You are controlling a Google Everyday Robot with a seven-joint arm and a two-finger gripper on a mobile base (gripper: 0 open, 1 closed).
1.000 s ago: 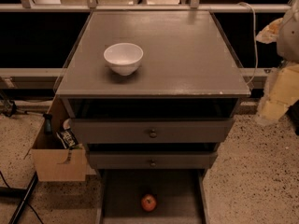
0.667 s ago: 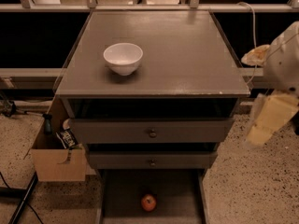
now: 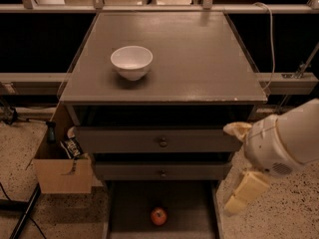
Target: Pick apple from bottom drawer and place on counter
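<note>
The small red apple [image 3: 158,216] lies on the floor of the open bottom drawer [image 3: 192,214], near its middle. The counter [image 3: 199,59] is the broad grey-brown top of the cabinet. My gripper [image 3: 241,193] hangs from the white arm [image 3: 284,141] at the right of the cabinet, beside the drawer's right wall. It is to the right of the apple and a little above it, well apart from it, and holds nothing that I can see.
A white bowl [image 3: 131,61] stands on the counter's left half. Two grey drawers with round knobs [image 3: 163,142] sit above the bottom drawer. A cardboard box [image 3: 62,173] with items stands on the speckled floor at the left. A cable [image 3: 271,39] hangs at the back right.
My arm and gripper have come down and to the left, from beside the counter's right edge to the level of the lower drawers. The apple and bowl have not moved.
</note>
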